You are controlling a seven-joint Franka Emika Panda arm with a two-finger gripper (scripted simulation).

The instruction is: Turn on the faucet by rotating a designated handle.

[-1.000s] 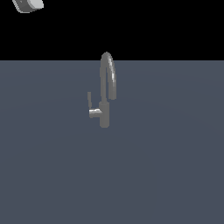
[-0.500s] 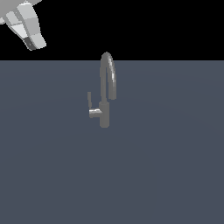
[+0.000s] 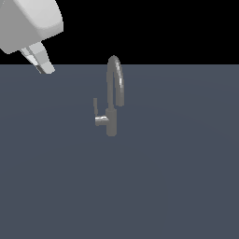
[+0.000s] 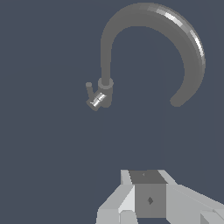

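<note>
The grey faucet (image 3: 112, 100) stands upright on the dark floor, its arched spout curving toward the exterior view's right. Its handle (image 3: 95, 108), a thin upright lever on a short stub, sticks out on the exterior view's left of the post. My gripper (image 3: 44, 68) hangs high at the exterior view's upper left, well away from the faucet and holding nothing. Its fingers (image 3: 39, 57) lie close together. In the wrist view the faucet (image 4: 183, 48) and the handle (image 4: 90, 91) lie ahead of the gripper (image 4: 148, 183).
A flat dark blue-grey floor (image 3: 177, 186) surrounds the faucet, with a black background behind it.
My gripper has come down into view from the exterior view's upper left corner and moved lower and to the right, toward the faucet. The faucet and handle have not moved.
</note>
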